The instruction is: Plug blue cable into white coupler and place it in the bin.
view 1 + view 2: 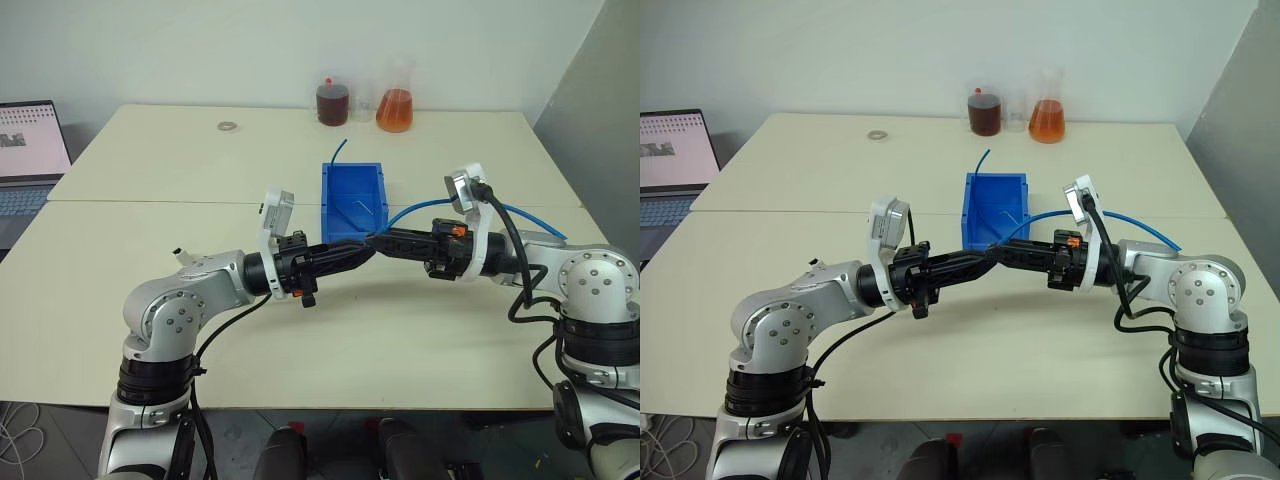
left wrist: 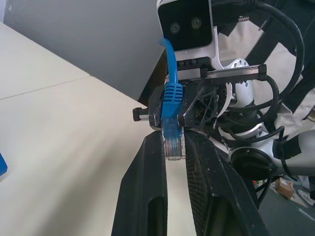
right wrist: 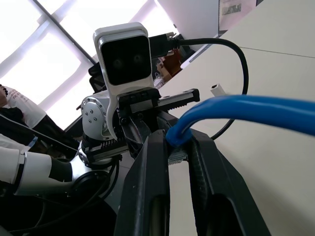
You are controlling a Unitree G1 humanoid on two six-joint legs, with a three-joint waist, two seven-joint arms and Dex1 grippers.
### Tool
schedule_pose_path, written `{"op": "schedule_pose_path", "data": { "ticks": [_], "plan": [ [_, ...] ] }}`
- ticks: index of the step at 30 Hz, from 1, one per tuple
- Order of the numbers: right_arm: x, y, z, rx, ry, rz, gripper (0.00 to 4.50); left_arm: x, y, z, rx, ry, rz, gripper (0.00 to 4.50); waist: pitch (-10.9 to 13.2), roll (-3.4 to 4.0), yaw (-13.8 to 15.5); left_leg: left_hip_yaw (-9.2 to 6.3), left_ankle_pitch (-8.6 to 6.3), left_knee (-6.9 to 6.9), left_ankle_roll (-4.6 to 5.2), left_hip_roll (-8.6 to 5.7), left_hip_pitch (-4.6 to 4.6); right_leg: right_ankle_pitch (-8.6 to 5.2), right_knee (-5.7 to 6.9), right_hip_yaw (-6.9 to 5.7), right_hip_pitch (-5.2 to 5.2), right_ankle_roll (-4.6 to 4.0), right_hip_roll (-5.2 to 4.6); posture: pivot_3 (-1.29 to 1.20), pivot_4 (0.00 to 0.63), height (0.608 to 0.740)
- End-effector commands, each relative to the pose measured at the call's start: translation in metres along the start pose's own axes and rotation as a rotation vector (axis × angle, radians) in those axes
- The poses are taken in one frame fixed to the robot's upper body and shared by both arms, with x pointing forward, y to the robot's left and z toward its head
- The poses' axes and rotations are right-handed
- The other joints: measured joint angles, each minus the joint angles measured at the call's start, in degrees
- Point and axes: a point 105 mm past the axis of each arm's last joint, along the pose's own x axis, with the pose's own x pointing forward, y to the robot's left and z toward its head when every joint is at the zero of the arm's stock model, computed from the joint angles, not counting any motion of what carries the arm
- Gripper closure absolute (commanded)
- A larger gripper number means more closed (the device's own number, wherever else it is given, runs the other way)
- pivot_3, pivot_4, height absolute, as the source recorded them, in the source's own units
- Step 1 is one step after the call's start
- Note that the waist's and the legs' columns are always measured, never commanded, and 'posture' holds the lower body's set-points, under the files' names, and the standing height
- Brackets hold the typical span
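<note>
My two grippers meet tip to tip above the table, just in front of the bin [image 1: 338, 200]. The left gripper [image 2: 174, 141] is shut on the clear plug [image 2: 173, 147] of the blue cable [image 1: 520, 214]. Facing it, the right gripper [image 3: 176, 142] is shut on the plug's blue boot [image 2: 172, 96]. From there the cable arcs away over my right arm. A tiny white block with a dark end, the white coupler [image 1: 178, 252], lies on the table beside my left arm, apart from both grippers.
A thin blue cable end [image 1: 340, 150] rises behind the bin. Two flasks, one brown [image 1: 332, 103] and one orange [image 1: 395, 108], stand at the table's far edge, with a small ring [image 1: 228, 126] to their left. A laptop [image 1: 25, 150] sits at the far left.
</note>
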Motion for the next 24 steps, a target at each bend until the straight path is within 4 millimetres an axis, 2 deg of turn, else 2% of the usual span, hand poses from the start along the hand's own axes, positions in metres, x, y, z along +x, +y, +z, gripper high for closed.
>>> {"op": "schedule_pose_path", "data": {
  "ticks": [1, 6, 7, 8, 11, 16, 24],
  "plan": [
    [-0.003, 0.009, 0.015, -0.038, -0.046, 0.03, 4.26, 0.003, -0.008, 0.005, 0.039, -0.01, -0.026, 4.26, 0.0, 0.0, 0.0, 0.0, 0.0, 0.0, 0.0, 0.0, 0.0, 0.0, 0.0, 0.0, 0.0, 0.0, 0.0, 0.0, 0.15, 0.74],
    [-0.003, 0.007, 0.014, -0.048, -0.038, 0.019, 4.26, 0.002, -0.007, 0.006, 0.049, -0.012, -0.017, 4.26, 0.0, 0.0, 0.0, 0.0, 0.0, -0.01, 0.0, 0.0, 0.0, 0.0, -0.01, 0.0, 0.0, 0.0, 0.0, 0.0, 0.15, 0.74],
    [-0.003, 0.007, 0.015, -0.049, -0.038, 0.017, 4.26, 0.001, -0.007, 0.006, 0.044, -0.018, -0.021, 3.55, 0.0, 0.0, 0.0, 0.0, 0.0, -0.01, 0.0, 0.0, 0.0, 0.0, -0.01, 0.0, 0.0, 0.0, 0.0, 0.0, 0.15, 0.74],
    [-0.003, 0.007, 0.015, -0.05, -0.038, 0.017, 4.26, 0.0, -0.008, 0.006, 0.035, -0.019, -0.032, 3.48, 0.0, 0.0, 0.0, 0.0, 0.0, -0.01, 0.0, 0.0, 0.0, 0.0, -0.01, 0.0, 0.0, 0.0, 0.0, 0.0, 0.15, 0.74],
    [-0.004, 0.006, 0.017, -0.06, -0.04, 0.011, 4.26, -0.004, -0.012, 0.005, 0.032, -0.003, -0.051, 2.83, 0.0, 0.0, -0.04, 0.0, 0.0, -0.02, 0.0, 0.0, 0.0, 0.0, -0.01, 0.0, 0.0, 0.0, 0.0, 0.0, 0.15, 0.74],
    [-0.005, 0.001, 0.017, -0.09, -0.03, -0.02, 4.26, -0.02, -0.004, 0.001, 0.065, 0.031, 0.029, 1.75, 0.01, 0.01, -0.06, 0.01, 0.0, -0.04, 0.0, 0.0, 0.0, 0.0, -0.02, 0.01, -0.01, 0.0, 0.0, 0.0, 0.15, 0.74],
    [-0.006, 0.0, 0.019, -0.12, -0.026, -0.019, 4.26, -0.053, 0.021, -0.013, 0.206, 0.106, 0.334, 0.13, 0.02, 0.02, -0.07, 0.04, 0.0, -0.06, 0.0, 0.02, 0.0, -0.01, -0.08, 0.04, -0.03, 0.0, 0.0, 0.0, 0.15, 0.74]
  ]
}}
